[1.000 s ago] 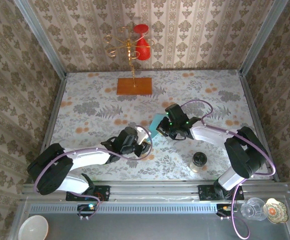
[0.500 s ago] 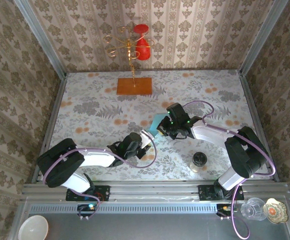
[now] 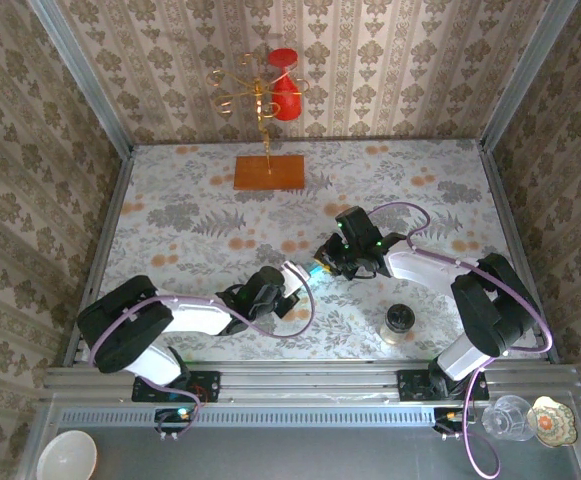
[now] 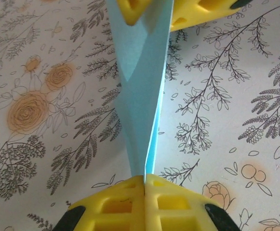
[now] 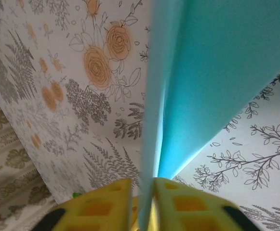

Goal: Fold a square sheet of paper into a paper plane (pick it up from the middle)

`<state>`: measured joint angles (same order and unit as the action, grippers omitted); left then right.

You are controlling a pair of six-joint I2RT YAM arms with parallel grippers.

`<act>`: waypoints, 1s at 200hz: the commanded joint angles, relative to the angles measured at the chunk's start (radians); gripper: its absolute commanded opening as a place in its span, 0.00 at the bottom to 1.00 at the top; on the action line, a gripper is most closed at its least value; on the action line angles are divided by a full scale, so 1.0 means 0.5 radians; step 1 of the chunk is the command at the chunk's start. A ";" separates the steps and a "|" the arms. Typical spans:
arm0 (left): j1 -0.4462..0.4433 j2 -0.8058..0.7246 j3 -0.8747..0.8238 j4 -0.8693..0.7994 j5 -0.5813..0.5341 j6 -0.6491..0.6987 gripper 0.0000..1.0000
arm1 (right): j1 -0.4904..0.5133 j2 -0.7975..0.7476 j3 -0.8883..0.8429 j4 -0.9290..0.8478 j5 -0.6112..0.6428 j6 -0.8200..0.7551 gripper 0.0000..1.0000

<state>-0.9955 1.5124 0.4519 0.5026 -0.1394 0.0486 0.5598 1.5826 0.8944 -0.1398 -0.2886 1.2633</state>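
Folded square sheet of paper (image 4: pixel 142 86) hangs just above the table (image 3: pixel 190 210), mid-way betw. both arms. Left gripper (image 4: pixel 144 179) is clamped tight on one end. Right gripper (image 5: pixel 142 185) sits a hair apart round the other end, grip unclear. Best hold L firm, no tugging.

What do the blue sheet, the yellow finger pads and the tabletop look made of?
Blue sheet: thin matte paper, judging by its sharp crease and the light glowing through it. Yellow pads: probably moulded plastic or rubber, matte, with square recesses. Tabletop: smooth printed floral covering, likely paper or vinyl; what lies beneath cannot be told.
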 commanded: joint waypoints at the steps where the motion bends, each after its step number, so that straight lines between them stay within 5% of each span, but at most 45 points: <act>1: -0.016 0.065 -0.011 0.051 0.071 -0.025 0.08 | -0.015 -0.060 -0.032 -0.085 -0.018 -0.023 0.31; 36: -0.017 0.136 -0.011 0.096 0.101 -0.063 0.07 | -0.033 -0.109 -0.058 -0.138 0.015 -0.074 0.43; 124: -0.035 0.254 0.049 0.034 0.213 -0.139 0.07 | -0.084 -0.234 -0.147 -0.359 0.191 -0.278 0.54; 200: 0.057 0.247 0.141 -0.244 0.531 -0.356 0.06 | -0.180 -0.546 -0.269 -0.441 0.405 -0.582 0.66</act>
<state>-0.9901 1.6352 0.5087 0.5098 0.0292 -0.0601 0.4824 1.3636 0.7849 -0.3161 -0.1555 1.0424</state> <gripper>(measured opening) 0.067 0.654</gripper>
